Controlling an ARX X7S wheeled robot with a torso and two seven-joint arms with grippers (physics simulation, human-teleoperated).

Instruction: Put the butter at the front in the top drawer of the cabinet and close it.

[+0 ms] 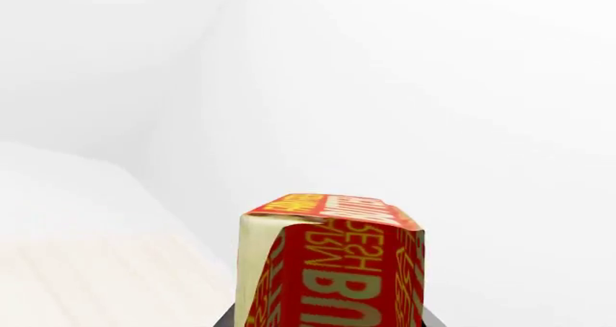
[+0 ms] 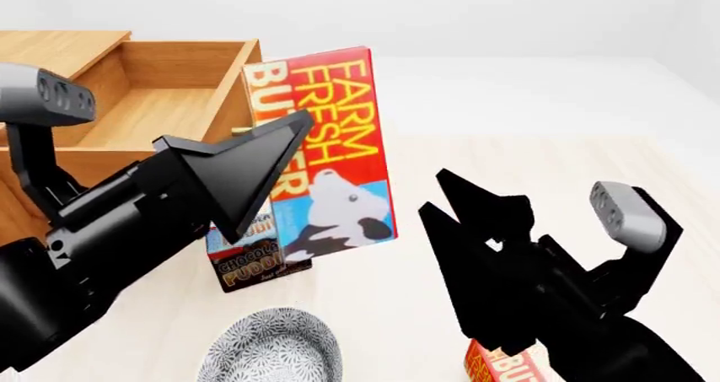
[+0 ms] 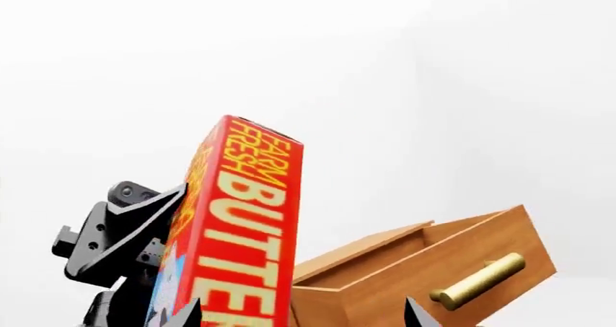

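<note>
Left claw [image 2: 253, 180]: I am gripping the butter [image 2: 326, 150] with it, clenched on the carton's broad faces; in the left wrist view the carton's end is filling the space between my fingers.

Right claw [image 2: 523, 217]: I am holding it spread and empty over the counter [image 2: 562, 158], well apart from the carried carton.

Butter, place: it is hanging in the air, clear of the counter, just beside the near corner of the open top drawer [image 2: 169, 104] and not yet over its cavity.

Butter, axis: the long axis is standing nearly upright, leaning a little; the lettered face with the cow is turning toward my head camera.

Step in hand: I judge I am carrying the carton across to the drawer; placing and closing are not yet done.

Next move: swinging left and back over the drawer's floor, probably tipping the carton flatter so it sits below the rim, then letting go.

Bystanders: a pudding box [image 2: 253, 264] and a patterned bowl [image 2: 276, 348] are sitting below; the second butter carton [image 2: 507, 367] is lying under my right arm.

Cabinet [image 2: 56, 49]: drawer standing pulled out, brass handle [image 3: 478, 278] facing my right wrist camera.
</note>
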